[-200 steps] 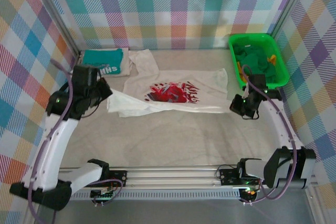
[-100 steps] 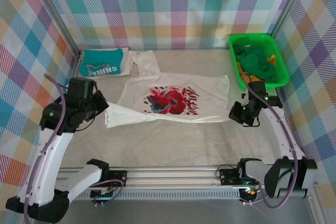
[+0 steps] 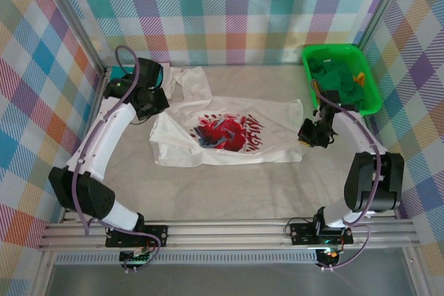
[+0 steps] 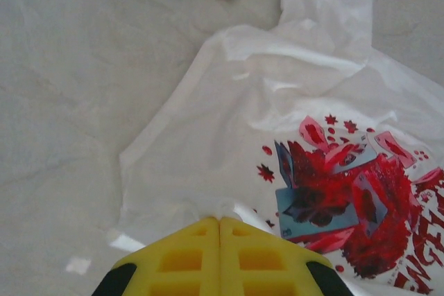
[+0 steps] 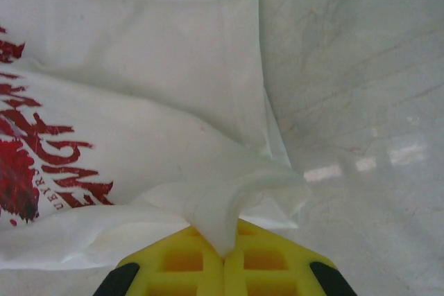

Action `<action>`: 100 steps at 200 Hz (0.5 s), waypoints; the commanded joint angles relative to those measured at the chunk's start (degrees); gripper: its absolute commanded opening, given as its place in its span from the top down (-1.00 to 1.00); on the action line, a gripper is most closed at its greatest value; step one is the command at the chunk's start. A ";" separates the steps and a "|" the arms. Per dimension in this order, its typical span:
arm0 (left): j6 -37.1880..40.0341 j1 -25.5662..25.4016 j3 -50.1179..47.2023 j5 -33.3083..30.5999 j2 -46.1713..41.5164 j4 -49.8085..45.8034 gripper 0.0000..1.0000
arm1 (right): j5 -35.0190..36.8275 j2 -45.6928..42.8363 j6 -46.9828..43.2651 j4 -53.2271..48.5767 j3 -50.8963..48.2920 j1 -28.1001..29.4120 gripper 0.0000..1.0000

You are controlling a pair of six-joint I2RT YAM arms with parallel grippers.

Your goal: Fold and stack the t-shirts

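The white t-shirt (image 3: 229,133) with a red-and-dark chest print lies spread across the middle of the table, print up. At its back-left part my left gripper (image 3: 158,104) is shut on the cloth. In the left wrist view the yellow fingertips (image 4: 220,221) meet on a small pinch of the white t-shirt (image 4: 277,102). My right gripper (image 3: 306,133) is shut on the shirt's right edge. In the right wrist view a raised fold of the white t-shirt (image 5: 139,102) runs down between the closed fingertips (image 5: 223,253). The teal t-shirt (image 3: 159,74) lies at the back left, mostly hidden behind the left arm.
A green plastic basket (image 3: 331,48) holding green cloth stands at the back right, just behind the right arm. Checked walls close in the table at the back and both sides. Bare tabletop (image 3: 229,192) stretches in front of the white shirt.
The left arm has moved a little back and to the right. The right gripper has edged back. The shirt now lies flatter.
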 commanded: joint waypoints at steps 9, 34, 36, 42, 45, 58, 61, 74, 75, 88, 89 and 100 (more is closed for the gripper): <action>5.08 1.29 6.51 -2.02 5.15 -2.43 1.00 | 1.03 4.40 -1.60 -1.07 5.31 0.23 1.00; 7.15 1.38 11.58 -3.14 9.51 -3.97 1.00 | 1.04 7.40 -2.17 -1.09 7.65 0.21 0.97; 7.22 1.38 11.85 -3.07 9.86 -4.10 1.00 | 1.01 7.62 -2.20 -1.17 7.87 0.19 0.96; 7.67 1.38 13.07 -2.90 10.99 -4.50 1.00 | 0.93 8.32 -2.30 -1.30 8.44 0.19 0.96; 7.89 1.38 13.56 -2.94 11.46 -4.69 1.00 | 0.91 8.64 -2.35 -1.34 8.72 0.18 0.97; 8.57 1.38 15.30 -3.39 13.58 -5.36 1.00 | 0.82 9.55 -2.24 -0.90 9.34 0.27 0.98; 8.77 1.38 15.54 -3.18 14.03 -5.37 1.00 | 0.75 9.65 -2.22 -0.71 9.33 0.30 0.98; 8.95 1.38 16.50 -3.02 15.85 -5.71 1.00 | 0.99 10.46 -1.96 -0.24 9.70 0.34 0.98; 8.99 1.38 16.59 -2.99 15.97 -5.72 1.00 | 0.99 10.54 -1.96 -0.22 9.68 0.35 0.98; 9.28 1.38 17.27 -2.60 17.58 -5.61 1.00 | 0.87 11.68 -1.95 -0.21 10.41 0.43 0.98; 9.28 1.38 17.41 -2.65 17.72 -5.62 1.00 | 0.89 11.77 -1.95 -0.21 10.48 0.39 0.98; 9.41 1.38 18.32 -2.50 18.99 -5.70 1.00 | 0.45 12.59 -2.16 0.37 11.10 0.54 0.96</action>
